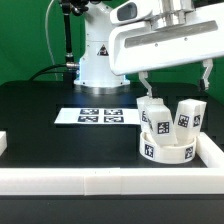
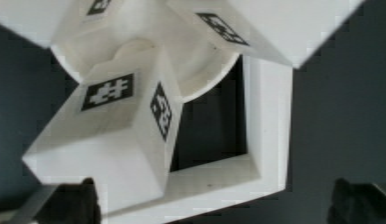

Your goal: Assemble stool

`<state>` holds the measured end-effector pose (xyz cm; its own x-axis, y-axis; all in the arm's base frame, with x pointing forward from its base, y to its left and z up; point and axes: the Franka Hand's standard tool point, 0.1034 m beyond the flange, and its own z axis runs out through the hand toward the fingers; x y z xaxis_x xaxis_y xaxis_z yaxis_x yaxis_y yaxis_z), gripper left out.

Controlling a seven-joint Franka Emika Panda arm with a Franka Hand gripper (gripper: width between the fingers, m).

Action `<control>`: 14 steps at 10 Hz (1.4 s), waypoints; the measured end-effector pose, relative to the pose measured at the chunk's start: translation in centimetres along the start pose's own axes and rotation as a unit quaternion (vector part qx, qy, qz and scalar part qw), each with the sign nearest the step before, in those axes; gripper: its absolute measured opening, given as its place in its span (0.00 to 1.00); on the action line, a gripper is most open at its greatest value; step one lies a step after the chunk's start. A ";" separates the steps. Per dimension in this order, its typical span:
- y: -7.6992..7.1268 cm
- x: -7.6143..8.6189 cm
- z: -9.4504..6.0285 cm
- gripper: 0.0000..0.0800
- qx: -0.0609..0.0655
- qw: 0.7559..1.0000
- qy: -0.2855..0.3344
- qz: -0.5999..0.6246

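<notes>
Gripper [image 1: 176, 80] is hovering over the stool parts, fingers spread apart, gripping nothing. The seat disc [image 1: 165, 150] is sitting on the black table [image 1: 50, 105] in the corner of the white border rail [image 1: 110, 181], around 4 o'clock in the exterior view. Three legs [image 1: 186, 116] are standing upright on the disc, tags facing out. The marker board [image 1: 96, 116] is lying flat at roughly 9 o'clock from the disc, well apart. In the wrist view three tagged legs [image 2: 115, 115], the disc and the rail are sharing the frame, with the fingertips [image 2: 57, 203] at the bottom corners, not touching.
</notes>
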<state>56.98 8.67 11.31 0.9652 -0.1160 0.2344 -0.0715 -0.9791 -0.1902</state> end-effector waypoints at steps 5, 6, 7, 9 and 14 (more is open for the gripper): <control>-0.6 0.3 0.8 0.81 -0.002 0.966 -0.038 -0.255; -0.6 0.2 1.0 0.81 0.001 0.956 -0.051 -0.288; -0.5 0.2 1.0 0.81 0.002 0.948 -0.051 -0.316; -0.4 0.2 1.0 0.81 0.006 0.923 -0.051 -0.382; -0.1 1.5 1.6 0.81 0.012 0.793 -0.064 -0.605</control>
<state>58.83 8.90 10.15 0.3407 0.9263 0.1606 0.9305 -0.3567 0.0831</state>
